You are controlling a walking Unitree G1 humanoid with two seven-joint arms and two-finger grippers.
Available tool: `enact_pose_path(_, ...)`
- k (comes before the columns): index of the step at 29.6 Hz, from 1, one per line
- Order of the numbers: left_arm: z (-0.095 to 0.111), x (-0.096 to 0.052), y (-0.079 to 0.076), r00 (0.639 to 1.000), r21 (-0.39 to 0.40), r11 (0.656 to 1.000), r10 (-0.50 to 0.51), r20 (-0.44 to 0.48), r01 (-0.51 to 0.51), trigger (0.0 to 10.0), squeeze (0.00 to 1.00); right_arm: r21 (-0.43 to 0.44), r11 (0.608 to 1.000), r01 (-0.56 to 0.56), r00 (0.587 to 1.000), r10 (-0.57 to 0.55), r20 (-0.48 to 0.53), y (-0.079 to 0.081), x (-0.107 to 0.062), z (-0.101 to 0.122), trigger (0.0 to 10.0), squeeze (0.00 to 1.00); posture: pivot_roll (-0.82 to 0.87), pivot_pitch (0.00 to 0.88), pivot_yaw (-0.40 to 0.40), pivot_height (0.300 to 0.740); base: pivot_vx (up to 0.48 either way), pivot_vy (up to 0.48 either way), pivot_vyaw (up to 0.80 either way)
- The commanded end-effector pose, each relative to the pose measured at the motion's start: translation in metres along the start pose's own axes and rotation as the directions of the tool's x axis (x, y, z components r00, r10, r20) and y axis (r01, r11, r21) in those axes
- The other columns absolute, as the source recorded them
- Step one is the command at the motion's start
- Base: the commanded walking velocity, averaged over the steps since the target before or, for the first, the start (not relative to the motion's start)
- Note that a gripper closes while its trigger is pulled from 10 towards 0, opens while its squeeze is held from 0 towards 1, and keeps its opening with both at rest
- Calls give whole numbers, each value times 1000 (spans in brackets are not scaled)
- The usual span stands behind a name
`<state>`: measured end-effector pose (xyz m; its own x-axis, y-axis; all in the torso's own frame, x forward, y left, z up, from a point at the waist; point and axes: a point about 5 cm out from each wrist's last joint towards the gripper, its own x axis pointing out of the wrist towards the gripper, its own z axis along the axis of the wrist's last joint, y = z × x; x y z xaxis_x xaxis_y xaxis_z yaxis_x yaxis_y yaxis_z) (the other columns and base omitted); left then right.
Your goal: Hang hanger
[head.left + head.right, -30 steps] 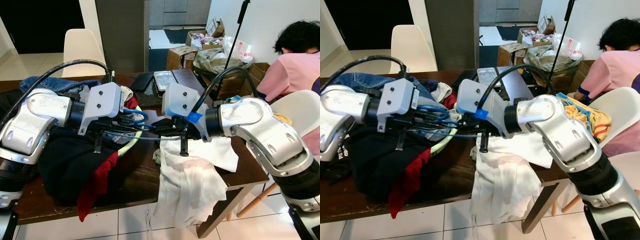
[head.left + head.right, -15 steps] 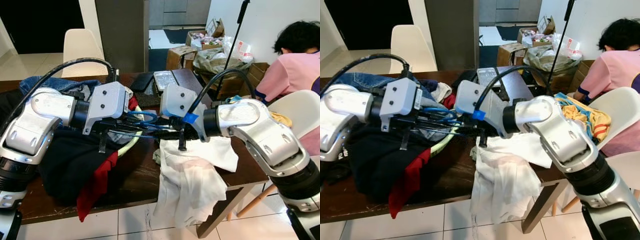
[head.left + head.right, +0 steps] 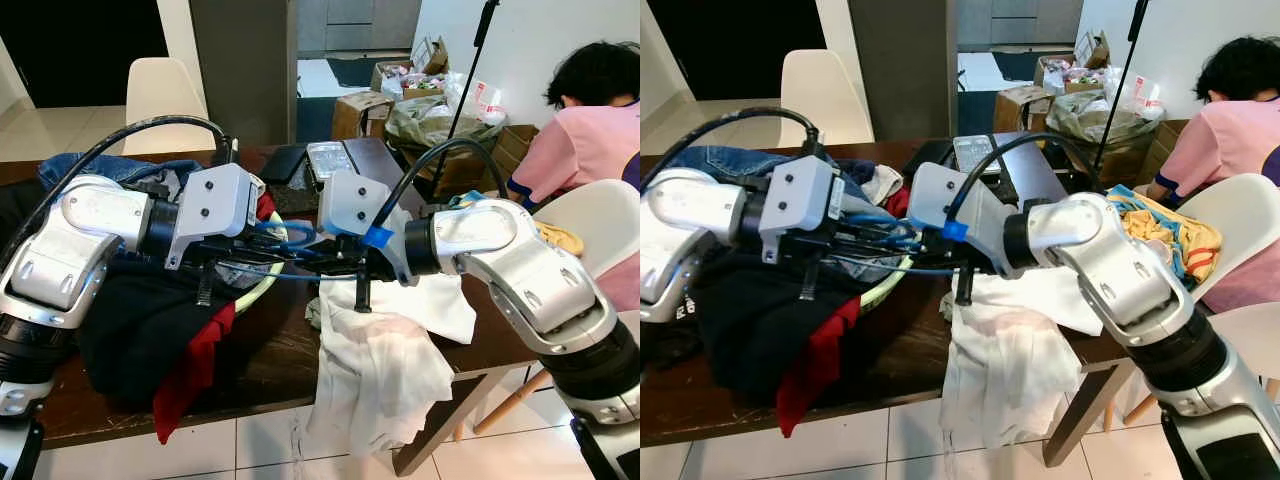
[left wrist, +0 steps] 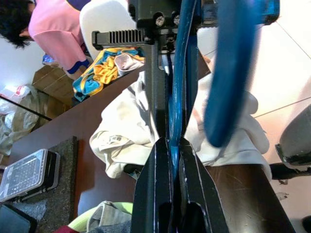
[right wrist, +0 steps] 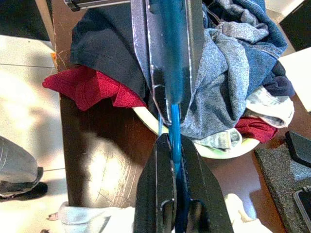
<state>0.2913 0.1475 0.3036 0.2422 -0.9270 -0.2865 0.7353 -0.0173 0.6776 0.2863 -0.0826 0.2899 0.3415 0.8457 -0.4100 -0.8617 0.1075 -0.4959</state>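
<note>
A blue plastic hanger [image 3: 283,240] is held level above the dark wooden table [image 3: 270,365], between my two arms. My left gripper [image 4: 170,145] is shut on one thin blue bar of the hanger [image 4: 178,92]. From the opposite side my right gripper [image 5: 171,141] is shut on the same hanger [image 5: 170,53]. The two sets of black fingers meet tip to tip over the table's middle. A white garment [image 3: 385,350] lies under the right gripper and drapes over the table's front edge.
A pile of black, red and denim clothes [image 3: 150,320] lies in and around a pale green basin [image 3: 258,288] on the left. A person in pink [image 3: 590,140] sits at the right, by a white chair [image 3: 590,215]. Another white chair [image 3: 160,95] stands behind the table.
Both grippers, still holding the hanger, have stayed at about the same height. The right gripper has edged a little toward the left one. Neither grip has changed.
</note>
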Motion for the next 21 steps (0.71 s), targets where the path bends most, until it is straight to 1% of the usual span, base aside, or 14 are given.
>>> enact_pose_path(1,11,5,0,999,51,998,-23,46,21,10000,0,1,1000,-21,1000,21,9,4,4,1,0,0,54,54,8,740,0,0,0)
enact_pose_path(9,12,5,1,999,51,999,-9,51,6,10000,0,-2,1000,-7,1000,7,1,2,4,1,0,0,53,57,8,740,0,0,0)
enact_pose_path(10,13,6,3,998,37,999,17,68,-20,10000,1000,-3,1000,2,1000,-2,-4,1,3,0,0,0,53,57,8,740,0,0,0)
enact_pose_path(12,13,6,3,998,37,999,17,68,-20,10000,1000,-3,1000,2,1000,-2,-4,1,3,0,0,0,53,57,8,740,0,0,0)
enact_pose_path(13,17,3,8,994,24,998,53,96,-55,10000,1000,2,1000,18,1000,-18,-7,-1,2,-1,0,0,56,61,5,740,0,0,0)
enact_pose_path(14,17,3,8,994,24,998,53,96,-55,10000,1000,2,1000,18,1000,-18,-7,-1,2,-1,0,0,56,61,5,740,0,0,0)
enact_pose_path(15,23,-9,20,982,3,990,138,133,-139,10000,1000,15,999,50,999,-50,-15,-6,-3,-5,0,0,59,64,4,740,0,0,0)
enact_pose_path(17,23,-9,20,982,3,990,138,133,-139,10000,1000,15,999,50,999,-50,-15,-6,-3,-5,0,0,59,64,4,740,0,0,0)
enact_pose_path(18,29,-24,32,961,-16,975,223,164,-223,10000,1000,29,996,87,996,-86,-28,-12,-8,-10,0,0,61,67,3,740,0,0,0)
enact_pose_path(19,34,-46,46,920,-42,938,345,188,-343,10000,1000,58,988,146,988,-143,-53,-19,-17,-18,0,0,63,68,1,740,0,0,0)
enact_pose_path(20,34,-46,46,920,-42,938,345,188,-343,10000,1000,58,988,146,988,-143,-53,-19,-17,-18,0,0,63,68,1,740,0,0,0)
enact_pose_path(21,36,-63,55,876,-59,897,440,199,-437,10000,1000,81,975,206,977,-199,-80,-26,-24,-26,0,0,65,71,0,740,0,0,0)
